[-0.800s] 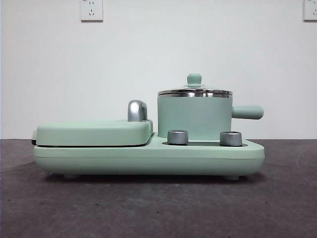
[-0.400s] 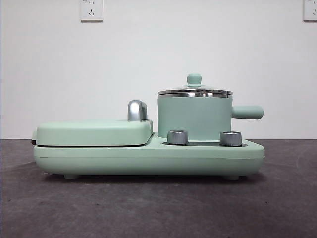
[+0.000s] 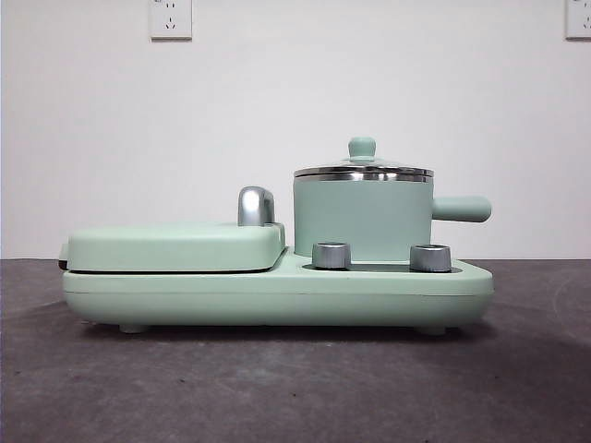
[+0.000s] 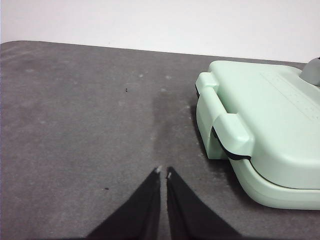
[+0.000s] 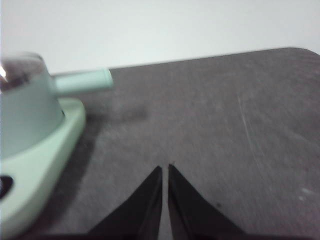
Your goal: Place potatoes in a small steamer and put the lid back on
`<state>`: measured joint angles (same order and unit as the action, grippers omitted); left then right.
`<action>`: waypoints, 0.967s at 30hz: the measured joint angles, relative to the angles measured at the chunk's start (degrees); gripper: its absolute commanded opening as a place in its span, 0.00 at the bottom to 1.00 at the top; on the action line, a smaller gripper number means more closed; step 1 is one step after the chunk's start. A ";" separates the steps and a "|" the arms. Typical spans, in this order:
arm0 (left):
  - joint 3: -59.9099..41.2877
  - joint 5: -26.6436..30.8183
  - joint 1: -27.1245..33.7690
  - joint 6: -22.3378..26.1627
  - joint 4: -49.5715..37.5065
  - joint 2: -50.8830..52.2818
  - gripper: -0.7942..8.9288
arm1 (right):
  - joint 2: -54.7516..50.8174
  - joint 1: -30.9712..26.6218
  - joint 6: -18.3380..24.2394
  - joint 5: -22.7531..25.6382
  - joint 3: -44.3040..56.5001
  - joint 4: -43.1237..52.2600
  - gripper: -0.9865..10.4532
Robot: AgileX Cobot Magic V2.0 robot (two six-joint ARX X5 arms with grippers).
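Note:
The small steamer [image 3: 362, 221], a mint green pot with a steel rim and a stubby side handle, stands on the right half of a mint green cooker base [image 3: 277, 295]. The lid [image 3: 362, 168], glass with a green knob, rests on the pot. The steamer [image 5: 25, 112] also shows at the edge of the right wrist view. No potatoes are in view. My left gripper [image 4: 163, 172] is shut and hovers over bare table beside the griddle end. My right gripper [image 5: 165, 169] is shut above the table, off the pot handle's side. Neither arm appears in the front view.
A flat rectangular griddle cover [image 3: 175, 245] with a chrome handle [image 3: 256, 206] fills the left half of the base; the same griddle cover [image 4: 265, 130] lies close to my left gripper. Two silver knobs [image 3: 331, 255] sit on the front of the base. Dark grey table [image 3: 295, 388] surrounds the appliance.

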<state>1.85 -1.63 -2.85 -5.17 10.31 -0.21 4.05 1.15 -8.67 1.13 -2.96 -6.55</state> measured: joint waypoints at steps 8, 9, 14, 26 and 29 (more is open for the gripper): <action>0.00 0.00 0.00 0.00 0.00 0.00 0.10 | -2.71 -0.26 4.46 -1.27 2.03 -3.10 0.10; 0.00 0.00 0.00 0.00 0.00 0.00 0.10 | -3.34 -0.26 5.01 -1.27 2.03 -3.10 0.10; 0.00 0.00 0.00 0.00 0.00 0.00 0.10 | -3.85 -0.39 6.93 -1.53 2.03 -3.10 0.10; 0.00 0.00 0.00 0.00 0.00 0.00 0.10 | -3.85 -0.42 7.39 -2.45 2.03 -2.99 0.10; 0.00 0.00 0.00 0.00 0.00 0.00 0.10 | -3.85 -0.42 7.39 -2.45 2.03 -2.99 0.10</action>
<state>1.85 -1.63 -2.85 -5.17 10.31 -0.21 0.21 0.73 -1.28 -1.32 -0.93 -9.54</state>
